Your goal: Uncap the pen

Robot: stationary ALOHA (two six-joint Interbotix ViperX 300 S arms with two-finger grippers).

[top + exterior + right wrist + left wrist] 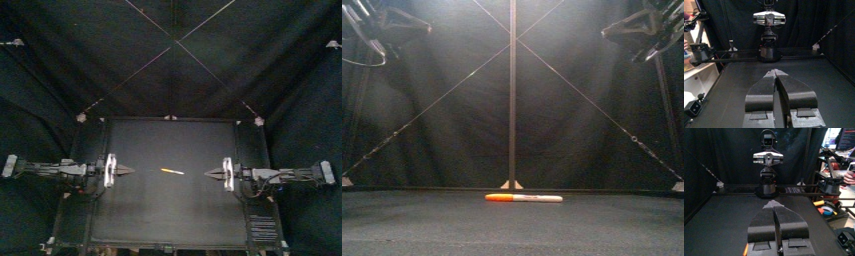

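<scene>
Nearest, flat on the middle of the surface [171,215]: pen [524,198], orange cap [500,197] leftward, white barrel [543,198] rightward, untouched. Left of it, apart and raised: left claw [130,172], shut and empty. Right of it, likewise raised: right claw [209,173], closed on nothing. Seemingly no step begun; next, probably opening both, lowering, gripping barrel and cap, pulling apart.

The top view looks down from high above, tilted a little toward the far curtain [171,60], over the whole bench [134,215]. The front view sits level at the bench's near edge, close to the pen [524,198]. The left wrist view looks along the left gripper [773,203] toward the right arm [767,160]. The right wrist view looks along the right gripper [773,72] toward the left arm [769,22]. Top and front views share the pen.
</scene>
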